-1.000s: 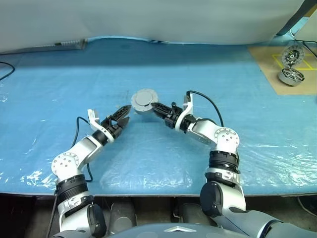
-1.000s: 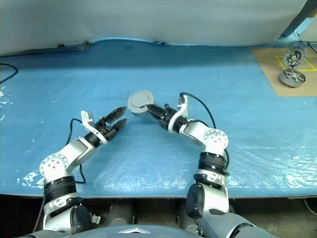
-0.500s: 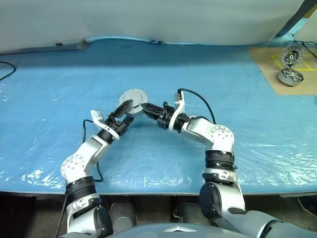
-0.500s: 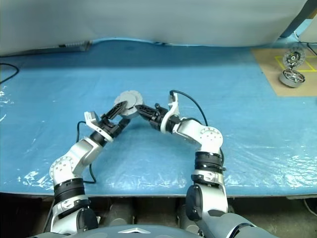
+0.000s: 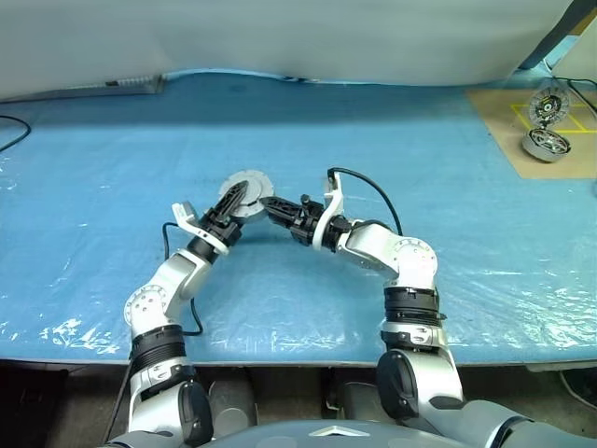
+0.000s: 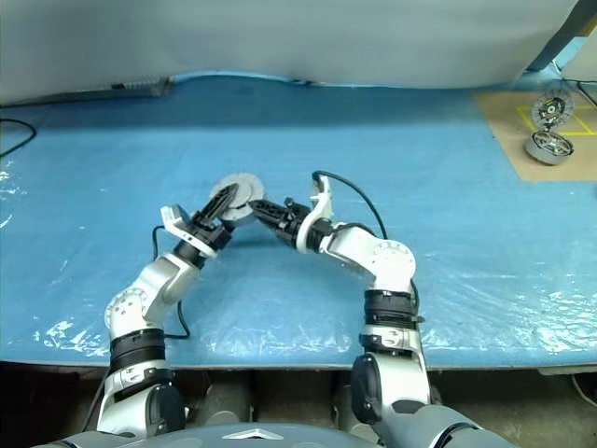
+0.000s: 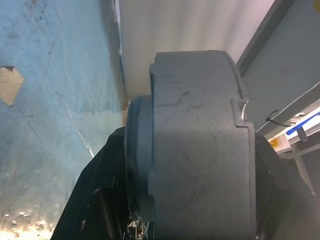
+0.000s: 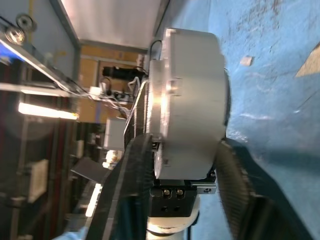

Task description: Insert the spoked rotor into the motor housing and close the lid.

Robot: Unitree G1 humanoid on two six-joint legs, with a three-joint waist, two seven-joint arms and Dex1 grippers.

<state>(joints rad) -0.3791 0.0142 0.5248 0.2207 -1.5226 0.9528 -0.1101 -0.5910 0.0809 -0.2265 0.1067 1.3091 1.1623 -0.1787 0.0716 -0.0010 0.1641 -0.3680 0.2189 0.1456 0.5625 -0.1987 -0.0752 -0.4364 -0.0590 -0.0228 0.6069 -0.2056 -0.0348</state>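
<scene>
I have the housing [image 5: 244, 193], lid on, pinched above the blue mat [image 5: 93, 187] mid-table, left gripper [image 5: 230, 198] clamped and right gripper [image 5: 269, 203] opening to let go.

Workshop or robotics lab, blue plastic-covered workbench [image 5: 280, 121], cardboard sheet with yellow tape squares [image 5: 522, 117], spare motor parts [image 5: 547, 142], strip lighting

Motor housing [image 5: 244, 195] interior (coils, rotor) hidden.
</scene>
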